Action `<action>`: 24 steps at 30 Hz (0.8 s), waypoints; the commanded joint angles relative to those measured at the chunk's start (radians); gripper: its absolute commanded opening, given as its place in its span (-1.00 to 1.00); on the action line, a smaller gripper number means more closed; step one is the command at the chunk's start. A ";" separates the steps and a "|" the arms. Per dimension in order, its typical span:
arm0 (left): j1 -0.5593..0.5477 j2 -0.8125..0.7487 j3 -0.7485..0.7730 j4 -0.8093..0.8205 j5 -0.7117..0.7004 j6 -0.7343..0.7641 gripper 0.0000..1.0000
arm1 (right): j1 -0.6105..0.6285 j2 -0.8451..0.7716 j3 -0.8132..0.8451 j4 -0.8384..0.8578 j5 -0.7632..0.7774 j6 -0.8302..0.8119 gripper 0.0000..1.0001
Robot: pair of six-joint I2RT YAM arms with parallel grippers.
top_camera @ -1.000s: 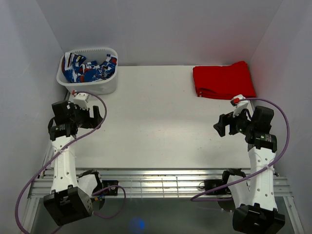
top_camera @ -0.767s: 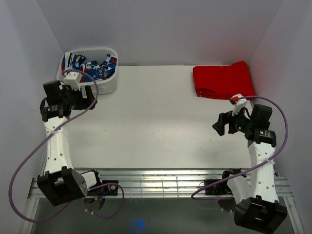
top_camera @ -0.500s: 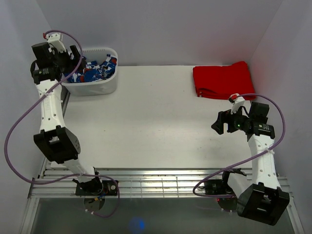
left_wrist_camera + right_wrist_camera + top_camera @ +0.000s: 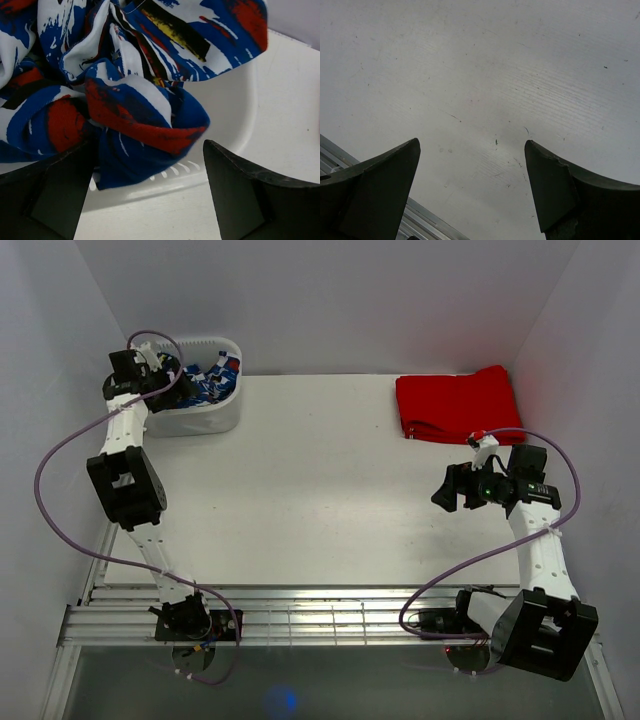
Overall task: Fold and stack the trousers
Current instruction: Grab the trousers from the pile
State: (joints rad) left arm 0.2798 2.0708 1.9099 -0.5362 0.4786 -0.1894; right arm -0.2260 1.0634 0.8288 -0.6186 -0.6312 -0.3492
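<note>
White walls are seen around a white table (image 4: 320,500). At its far right corner a plain red folded garment (image 4: 458,405) is laid flat. At the far left corner a white basket (image 4: 205,420) is set, and the trousers (image 4: 205,383) are bunched up inside it, not yet taken out. The left gripper (image 4: 149,150) is held wide open at the basket, with a fat fold of the blue, white and red cloth between its two fingers, but nothing is gripped. The right gripper (image 4: 471,145) is also held wide open, over the table near the right side, and nothing is held in it. The step in hand looks like the first one: the trousers are to be picked out of the basket. For the next move, the left fingers would need to be shut on that fold, and then the cloth lifted clear of the rim so it can be spread on the table for folding
</note>
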 commanded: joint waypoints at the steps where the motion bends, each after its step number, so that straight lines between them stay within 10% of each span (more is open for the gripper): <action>1: -0.031 0.037 0.024 0.045 -0.060 -0.001 0.96 | 0.001 0.015 0.044 0.023 -0.005 -0.002 0.80; 9: -0.079 0.216 0.192 0.033 -0.207 0.022 0.58 | -0.001 0.040 0.064 0.023 0.018 -0.005 0.80; 11: -0.090 0.232 0.210 0.045 -0.242 0.037 0.28 | -0.001 0.043 0.075 0.016 0.025 -0.007 0.80; 15: -0.091 0.255 0.325 0.085 -0.117 0.054 -1.00 | -0.001 0.038 0.084 0.008 0.042 -0.017 0.80; 21: -0.115 -0.012 0.173 1.017 0.074 -0.103 -1.00 | 0.001 0.001 0.092 0.013 0.062 -0.014 0.80; 24: -0.165 0.018 0.447 1.157 -0.029 -0.166 -1.00 | 0.001 -0.029 0.079 0.010 0.071 -0.016 0.80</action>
State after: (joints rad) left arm 0.1757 2.2498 2.1120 0.1520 0.4717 -0.2588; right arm -0.2260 1.0801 0.8776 -0.6197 -0.5709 -0.3515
